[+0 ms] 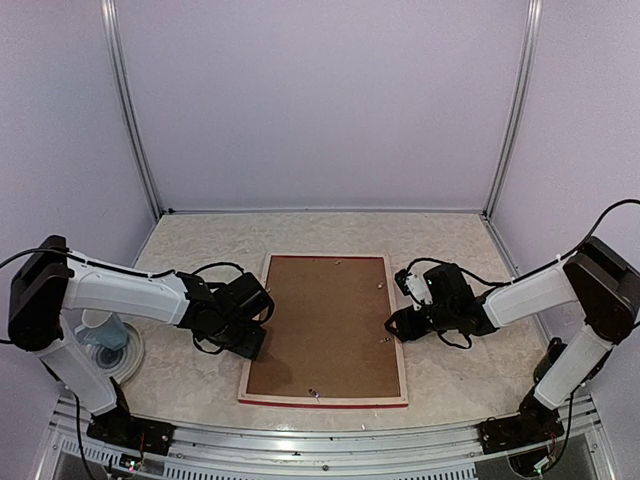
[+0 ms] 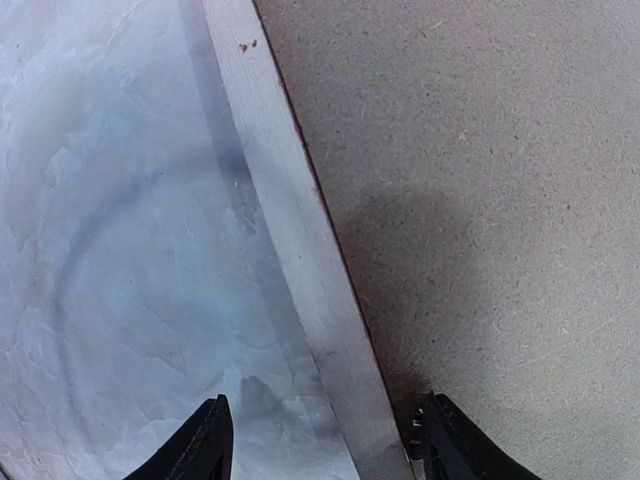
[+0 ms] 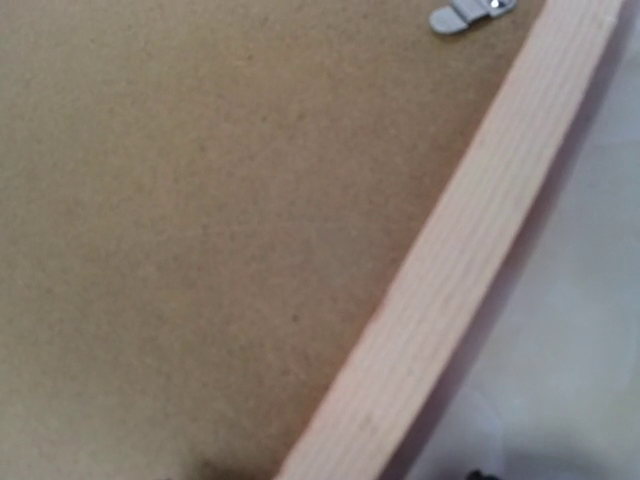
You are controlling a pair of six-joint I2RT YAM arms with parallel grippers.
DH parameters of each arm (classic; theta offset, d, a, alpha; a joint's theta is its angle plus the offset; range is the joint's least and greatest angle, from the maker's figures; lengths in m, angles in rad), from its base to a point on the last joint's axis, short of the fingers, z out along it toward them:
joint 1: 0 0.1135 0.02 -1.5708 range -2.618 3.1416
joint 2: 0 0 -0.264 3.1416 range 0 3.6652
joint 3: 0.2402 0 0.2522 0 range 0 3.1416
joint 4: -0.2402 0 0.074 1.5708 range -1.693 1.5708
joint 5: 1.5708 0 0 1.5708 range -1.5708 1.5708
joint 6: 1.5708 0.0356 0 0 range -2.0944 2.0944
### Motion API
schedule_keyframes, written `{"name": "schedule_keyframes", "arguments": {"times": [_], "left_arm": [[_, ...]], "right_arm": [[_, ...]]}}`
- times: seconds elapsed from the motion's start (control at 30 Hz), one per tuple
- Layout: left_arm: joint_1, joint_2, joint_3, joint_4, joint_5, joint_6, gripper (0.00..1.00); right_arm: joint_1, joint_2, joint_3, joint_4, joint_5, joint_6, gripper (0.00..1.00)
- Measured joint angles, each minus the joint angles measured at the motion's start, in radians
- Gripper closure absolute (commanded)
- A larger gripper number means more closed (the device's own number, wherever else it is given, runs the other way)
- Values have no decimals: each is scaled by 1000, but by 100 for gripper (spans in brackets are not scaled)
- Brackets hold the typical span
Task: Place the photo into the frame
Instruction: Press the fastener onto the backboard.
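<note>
Your frame [image 1: 325, 402] lies face-down mid-surface [image 1: 200, 240], with the brown backing panel [image 1: 325, 325] in it. Left arm reaches low to the 9 o'clock rail; left hand [image 2: 330, 440] is wide, straddling the rail. Right arm mirrors it at 3 o'clock; the right hand's [image 1: 400, 300] spread matches the left's.

obstacle: frame [image 1: 325, 402] flat mid-table | free: table [image 1: 320, 232] behind it
</note>
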Motion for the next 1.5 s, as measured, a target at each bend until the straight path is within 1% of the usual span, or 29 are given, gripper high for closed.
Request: {"name": "schedule_keyframes", "arguments": {"times": [0.2, 0.5, 0.67, 0.83, 0.9, 1.07, 1.3, 1.43, 1.5], "left_arm": [[-7, -2, 0, -2, 11, 2, 37], [-13, -11, 0, -40, 19, 6, 41], [-15, -13, 0, -52, 20, 5, 47], [-15, -12, 0, -50, 20, 5, 49], [-15, -11, 0, -48, 21, 5, 52], [-17, -8, 0, -42, 23, -10, 58], [-30, 2, 0, -30, 9, -32, 63], [-36, 8, 3, -24, 3, -47, 75], [-37, 11, 4, -17, 3, -52, 78]], "right_arm": [[0, 1, 1, 0, 1, 0, 37], [0, 2, 3, 0, 5, 0, 37], [0, 5, 5, 0, 8, 0, 37], [0, 5, 5, 1, 8, 2, 38], [0, 5, 5, 1, 8, 2, 38], [1, 8, 7, 1, 3, 2, 45], [2, 20, 18, 2, -17, 8, 54], [2, 24, 21, 2, -22, 10, 55], [2, 24, 21, 4, -23, 10, 56]]}}
